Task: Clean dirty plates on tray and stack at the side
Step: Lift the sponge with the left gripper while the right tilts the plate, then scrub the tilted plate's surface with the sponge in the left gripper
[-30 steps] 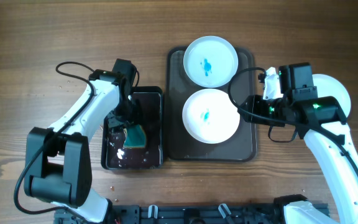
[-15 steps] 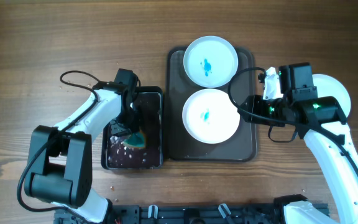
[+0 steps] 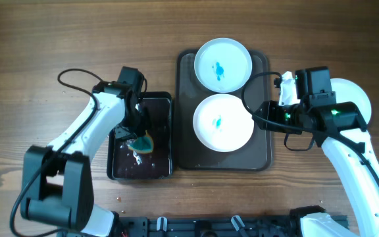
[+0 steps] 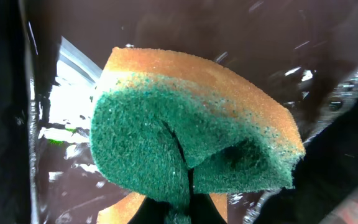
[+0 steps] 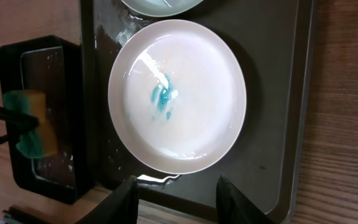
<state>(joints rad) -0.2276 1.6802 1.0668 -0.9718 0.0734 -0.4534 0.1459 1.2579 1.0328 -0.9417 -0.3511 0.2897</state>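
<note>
- Since a second ago, the left tool (image 3: 139, 141) has closed and now pinches the sponge (image 4: 191, 143), which folds softly between its jaws just above the small black tray (image 3: 158, 170).
- Right tool (image 5: 178, 200) hangs part open with nothing in it, at the right edge of the tray (image 3: 263, 157).
- Two smeared plates (image 3: 223, 122) lie on the tray, close together and perhaps touching.
- One third plate (image 3: 362, 99) sits on the bench (image 3: 45, 39) to the right, partly hidden by the arm.
- These plates look stiff, glazed and breakable, and probably slick when wet; I would grip one at the raised rim and steady it while wiping.
</note>
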